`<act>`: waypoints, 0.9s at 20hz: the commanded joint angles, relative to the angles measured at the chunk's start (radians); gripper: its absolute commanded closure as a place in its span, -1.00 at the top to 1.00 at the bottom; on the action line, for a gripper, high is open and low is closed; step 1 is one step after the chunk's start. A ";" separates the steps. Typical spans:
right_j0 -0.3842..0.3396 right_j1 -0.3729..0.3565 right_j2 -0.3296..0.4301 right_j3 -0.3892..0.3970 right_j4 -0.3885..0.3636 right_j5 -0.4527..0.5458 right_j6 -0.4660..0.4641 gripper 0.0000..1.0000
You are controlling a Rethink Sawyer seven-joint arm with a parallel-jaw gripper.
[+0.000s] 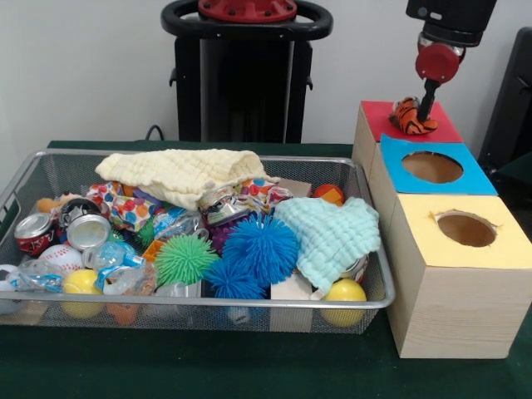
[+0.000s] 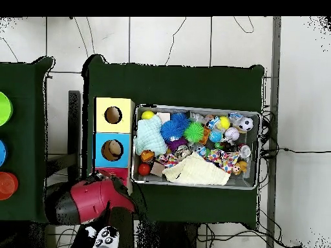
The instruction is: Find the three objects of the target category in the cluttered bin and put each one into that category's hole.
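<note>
Now the claw (image 1: 424,116), upper right of frame, is clamped on a striped tiger toy (image 1: 411,116) over the red box (image 1: 391,120); releasing into its hole looks next.

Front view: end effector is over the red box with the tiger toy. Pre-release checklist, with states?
1. Tiger toy at the end effector: ok.
2. Toy over the red box: ok, it sits on the red top.
3. Toy lined up with the red hole: cannot tell, the hole is hidden.
4. Grip state: closed on the toy.
5. Blue box and yellow box holes unblocked: ok.
6. More target items left in the bin: cannot tell under the clutter.
</note>
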 commanded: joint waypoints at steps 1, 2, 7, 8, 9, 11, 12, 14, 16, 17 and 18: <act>-0.008 0.041 -0.004 0.093 0.010 -0.082 0.292 -1.00; -0.011 0.042 0.000 0.101 0.010 -0.093 0.292 -1.00; -0.019 0.056 0.002 0.127 -0.001 -0.151 0.289 -1.00; -0.024 0.052 0.006 0.139 -0.001 -0.163 0.286 -1.00; -0.028 0.048 0.009 0.147 -0.001 -0.171 0.283 -1.00; -0.033 0.033 0.011 0.167 -0.001 -0.170 0.274 -1.00; -0.036 0.018 0.012 0.179 0.000 -0.163 0.268 -1.00; -0.041 -0.007 0.015 0.199 0.004 -0.150 0.258 -1.00; -0.044 -0.029 0.017 0.217 0.007 -0.142 0.251 -1.00; -0.043 -0.033 0.018 0.222 0.008 -0.144 0.251 -1.00; -0.036 -0.033 0.013 0.223 0.009 -0.145 0.256 -1.00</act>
